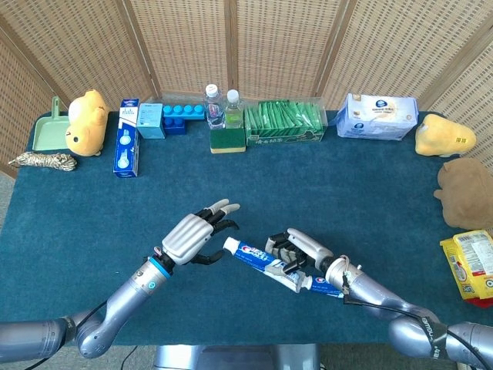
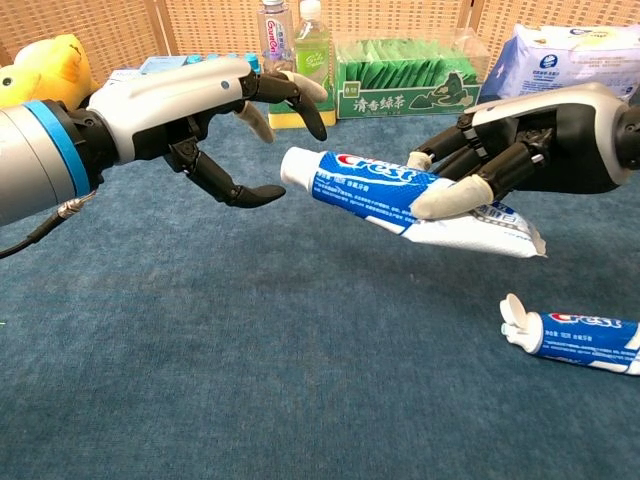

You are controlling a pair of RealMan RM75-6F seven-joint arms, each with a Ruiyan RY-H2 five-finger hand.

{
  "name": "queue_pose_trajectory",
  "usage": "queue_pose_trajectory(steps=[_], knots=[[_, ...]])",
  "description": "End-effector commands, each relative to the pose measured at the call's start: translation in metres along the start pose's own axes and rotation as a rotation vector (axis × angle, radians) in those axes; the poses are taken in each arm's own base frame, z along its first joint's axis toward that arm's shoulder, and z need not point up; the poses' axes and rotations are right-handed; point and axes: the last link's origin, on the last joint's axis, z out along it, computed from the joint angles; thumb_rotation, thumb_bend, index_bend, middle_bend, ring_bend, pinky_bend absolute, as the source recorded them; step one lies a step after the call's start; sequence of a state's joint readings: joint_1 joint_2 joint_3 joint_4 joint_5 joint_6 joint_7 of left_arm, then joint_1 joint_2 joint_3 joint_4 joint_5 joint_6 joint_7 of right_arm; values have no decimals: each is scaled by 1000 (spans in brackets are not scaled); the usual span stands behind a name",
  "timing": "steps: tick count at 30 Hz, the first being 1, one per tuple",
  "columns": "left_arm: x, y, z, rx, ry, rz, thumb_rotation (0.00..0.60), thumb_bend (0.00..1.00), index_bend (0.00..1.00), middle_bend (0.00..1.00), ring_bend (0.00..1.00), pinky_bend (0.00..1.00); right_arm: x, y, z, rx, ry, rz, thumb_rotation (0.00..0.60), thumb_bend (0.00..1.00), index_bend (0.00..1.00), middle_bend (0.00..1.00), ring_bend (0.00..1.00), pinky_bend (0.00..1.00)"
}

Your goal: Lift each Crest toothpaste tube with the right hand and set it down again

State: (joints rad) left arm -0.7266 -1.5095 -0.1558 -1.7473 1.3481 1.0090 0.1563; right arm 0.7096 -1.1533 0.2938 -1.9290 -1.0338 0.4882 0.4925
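Here, right hand (image 2: pixel 500 160) wrapped around the rear half of 1 Crest toothpaste tube (image 2: pixel 395 190), thumb across its near face and the other fingers behind it, tube lifted clear of the blue table cover (image 2: pixel 250 380). Cap end aimed toward the left hand (image 2: pixel 215 115), crimped tail trailing out past the right palm. In the head view, same held tube (image 1: pixel 258 256) lying slantwise, cap up-left, grasped by the right hand (image 1: pixel 296 248) near mid-table toward the front edge.

Left hand spread and holding nothing, fingers apart, thumb curved below, fingertips just beside the tube's cap; contact with the cap impossible to tell. From above, left hand (image 1: pixel 196 233) hovering just left of the cap.

A 2nd Crest toothpaste tube (image 2: pixel 575 340) flat on the cover, below and right of the raised one, flip cap open and pointing left; in the head view mostly hidden under the right wrist.

Along the far edge: 2 clear bottles (image 1: pixel 223 106), a yellow-green sponge (image 1: pixel 227 139), a green box of sachets (image 1: pixel 283 123), a wipes pack (image 1: pixel 377 117), a blue light-bulb carton (image 1: pixel 127 146), blue blocks (image 1: pixel 183 116). At the left: a yellow plush (image 1: pixel 86 121), a green dustpan (image 1: pixel 48 131), a coil of rope (image 1: pixel 42 161).
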Motion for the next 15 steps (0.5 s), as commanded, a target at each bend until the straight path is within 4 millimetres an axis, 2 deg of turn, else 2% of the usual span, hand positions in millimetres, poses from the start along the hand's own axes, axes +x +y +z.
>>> queue_pose_trajectory(steps=[1, 15], knots=[[0, 1, 1, -2, -1, -4, 600, 307, 298, 116, 19, 222, 0, 0, -1, -2, -11, 10, 600, 463, 902, 755, 744, 785], [-3, 3, 3, -10, -9, -10, 600, 371, 350, 140, 22, 221, -2, -1, -3, -4, -55, 34, 600, 462, 901, 755, 744, 787]])
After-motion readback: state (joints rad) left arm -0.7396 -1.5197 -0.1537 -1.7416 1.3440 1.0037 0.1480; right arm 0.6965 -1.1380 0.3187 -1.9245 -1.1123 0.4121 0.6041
